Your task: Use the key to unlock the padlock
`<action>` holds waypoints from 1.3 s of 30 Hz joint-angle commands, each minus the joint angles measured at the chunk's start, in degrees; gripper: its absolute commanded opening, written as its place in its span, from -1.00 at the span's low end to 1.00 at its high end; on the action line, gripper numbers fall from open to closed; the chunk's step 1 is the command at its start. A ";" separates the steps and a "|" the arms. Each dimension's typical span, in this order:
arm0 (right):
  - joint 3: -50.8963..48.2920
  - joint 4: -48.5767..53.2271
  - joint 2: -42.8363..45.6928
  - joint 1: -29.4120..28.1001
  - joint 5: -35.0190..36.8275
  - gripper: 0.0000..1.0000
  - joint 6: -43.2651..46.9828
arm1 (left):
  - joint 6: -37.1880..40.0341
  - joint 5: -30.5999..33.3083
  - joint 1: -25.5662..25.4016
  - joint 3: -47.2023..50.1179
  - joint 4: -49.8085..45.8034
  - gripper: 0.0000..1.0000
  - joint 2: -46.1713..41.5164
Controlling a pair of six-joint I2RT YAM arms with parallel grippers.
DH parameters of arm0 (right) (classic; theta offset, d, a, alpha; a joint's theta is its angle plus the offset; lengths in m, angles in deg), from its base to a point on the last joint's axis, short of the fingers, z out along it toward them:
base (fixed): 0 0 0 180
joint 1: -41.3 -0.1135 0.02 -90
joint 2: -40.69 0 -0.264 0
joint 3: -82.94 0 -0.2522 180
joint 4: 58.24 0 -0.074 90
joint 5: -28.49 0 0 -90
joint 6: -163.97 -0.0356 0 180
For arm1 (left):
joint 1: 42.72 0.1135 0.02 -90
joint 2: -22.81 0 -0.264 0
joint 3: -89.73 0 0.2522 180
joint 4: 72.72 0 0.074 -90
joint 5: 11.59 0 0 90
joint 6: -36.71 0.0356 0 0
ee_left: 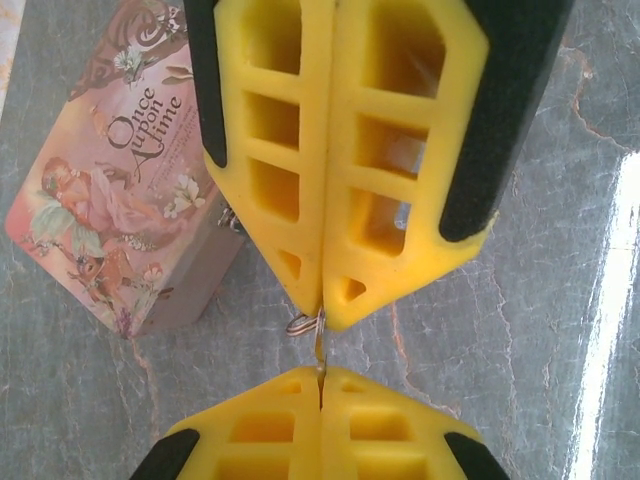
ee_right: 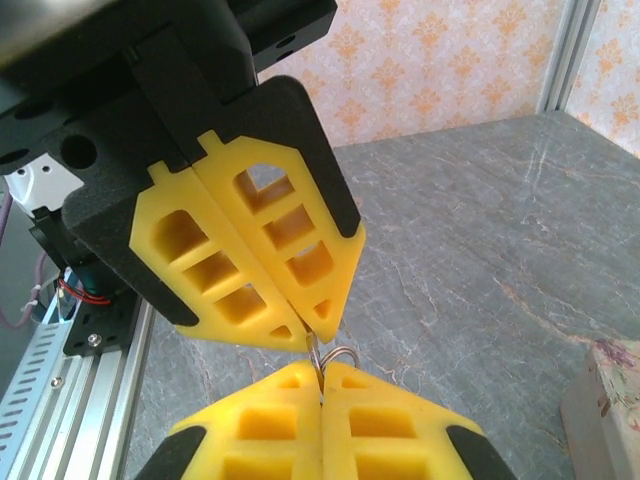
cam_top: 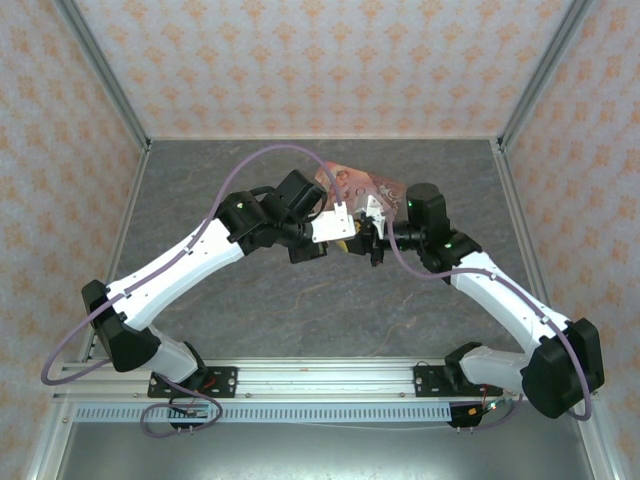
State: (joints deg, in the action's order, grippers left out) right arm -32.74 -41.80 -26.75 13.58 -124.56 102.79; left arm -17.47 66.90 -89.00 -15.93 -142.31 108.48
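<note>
1. Nearest you, the two arms reach in over the bare surface (cam_top: 310, 320) and meet tip to tip, raised off it.
2. The left jaws are pressed fully together, and so are the right jaws. The two pairs point at each other with their tips almost touching.
3. The key (ee_left: 319, 352) bridges that small gap as a slim silvery stem with a little wire loop beside it. Each end seems to run into a seam between the pads, so you appear to have it pinched from both sides.
4. Expect the key to be very light, stiff and smooth. It will likely pivot or slide in soft pads, so grip it flat across the wide end and leave the blade free.
5. Farther off, the pink tin (ee_left: 130, 190) lies on the surface. A metal fitting (ee_left: 228, 215) sits at its side, too small to tell whether it is the padlock. The padlock would probably swing, so steady its body, not the shackle.
</note>
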 commanded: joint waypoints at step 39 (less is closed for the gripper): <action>-21.98 -43.69 12.12 9.91 25.53 -1.00 -63.10 | -58.39 -16.00 29.41 -3.49 39.03 0.70 27.87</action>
State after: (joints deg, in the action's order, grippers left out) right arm -56.95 -87.57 -16.11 23.37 -98.38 39.47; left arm -75.48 56.02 -59.80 -12.24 -101.20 130.47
